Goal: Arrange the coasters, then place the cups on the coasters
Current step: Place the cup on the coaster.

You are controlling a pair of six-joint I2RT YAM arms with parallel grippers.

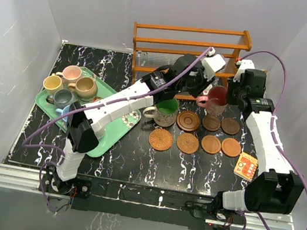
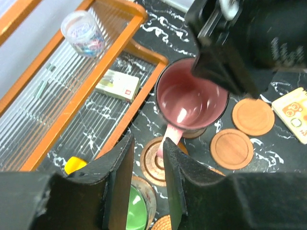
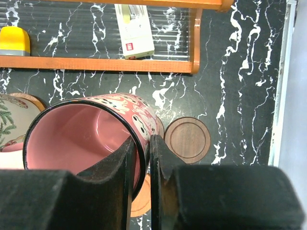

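Black marbled counter (image 1: 133, 165), white walls (image 1: 12, 36) close on 3 sides, wooden rack (image 1: 190, 43) along back edge. Right gripper (image 3: 143, 143) clamped on maroon cup (image 1: 218, 97) rim, tilted over back-row coasters (image 1: 230, 126). Left gripper (image 2: 147, 146) slightly parted, pink handle (image 2: 169, 136) in gap, contact unclear

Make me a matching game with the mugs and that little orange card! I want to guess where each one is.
1. maroon mug
2. green mug
3. tan mug
4. orange card

A. on the green tray
B. rim pinched by the right tool
C. on the table, near its right edge
D. just left of the dark ringed coaster

Pairs: 1-B, 2-D, 3-A, 4-C
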